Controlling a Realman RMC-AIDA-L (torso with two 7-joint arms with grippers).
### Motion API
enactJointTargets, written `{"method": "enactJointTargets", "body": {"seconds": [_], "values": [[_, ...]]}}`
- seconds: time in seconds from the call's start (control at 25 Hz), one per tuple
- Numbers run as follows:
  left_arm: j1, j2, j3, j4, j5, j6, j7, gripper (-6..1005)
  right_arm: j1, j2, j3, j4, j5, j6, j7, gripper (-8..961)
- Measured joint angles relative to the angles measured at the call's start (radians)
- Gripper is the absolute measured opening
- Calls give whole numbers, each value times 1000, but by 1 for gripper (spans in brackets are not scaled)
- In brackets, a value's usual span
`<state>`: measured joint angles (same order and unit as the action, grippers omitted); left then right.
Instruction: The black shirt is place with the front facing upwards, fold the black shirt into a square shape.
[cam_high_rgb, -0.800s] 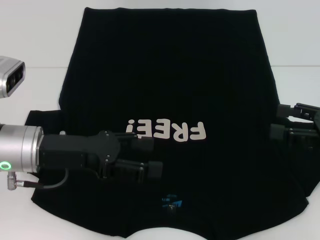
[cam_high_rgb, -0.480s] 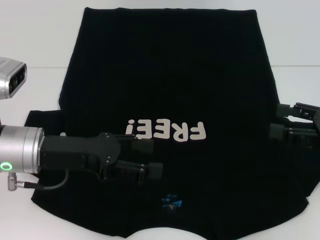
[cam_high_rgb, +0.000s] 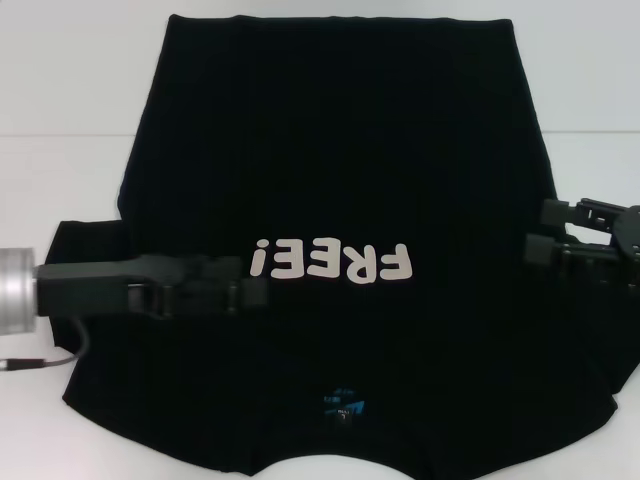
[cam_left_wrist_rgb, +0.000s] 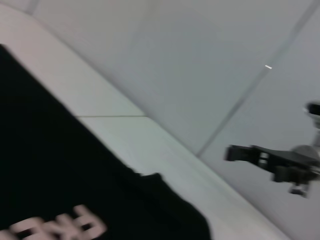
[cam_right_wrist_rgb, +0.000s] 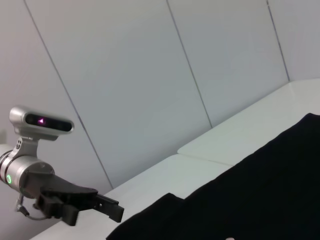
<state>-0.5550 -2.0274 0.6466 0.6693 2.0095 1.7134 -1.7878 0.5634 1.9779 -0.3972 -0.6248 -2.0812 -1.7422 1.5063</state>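
The shirt (cam_high_rgb: 340, 200) lies flat on the white desk (cam_high_rgb: 70, 190), front up, with the "FREE!" lettering (cam_high_rgb: 333, 263) near its middle and the blue neck label (cam_high_rgb: 342, 407) at the edge nearest the robot. The hem lies at the far edge of the desk. Both sleeves are spread out to the sides of the lettering. No fold line shows anywhere on the cloth; the body is at full width and full length.

The left gripper (cam_high_rgb: 255, 292) is moving well above the shirt just beside the "!" of the lettering, on the left-sleeve side. Its fingers are spread open, and no cloth lies between them. The right gripper (cam_high_rgb: 545, 232) is over the right sleeve, well apart from the lettering; its fingers appear spread, holding nothing.

Judgement: the task is at its start. Nothing is folded yet. Remaining work appears to be all of it: sleeves and sides turned in toward the lettering, then the length doubled over to give a square. No cloth is seen lifted off the desk.
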Motion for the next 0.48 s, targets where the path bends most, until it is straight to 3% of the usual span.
{"method": "enactJointTargets", "body": {"seconds": [0.24, 0.48], "values": [[87, 66, -69, 2, 10, -42, -93, 905, 26, 24, 1, 2, 1, 32, 0, 907], [148, 96, -209, 11, 75, -59, -161, 905, 54, 38, -1, 4, 1, 51, 3, 896]]}}
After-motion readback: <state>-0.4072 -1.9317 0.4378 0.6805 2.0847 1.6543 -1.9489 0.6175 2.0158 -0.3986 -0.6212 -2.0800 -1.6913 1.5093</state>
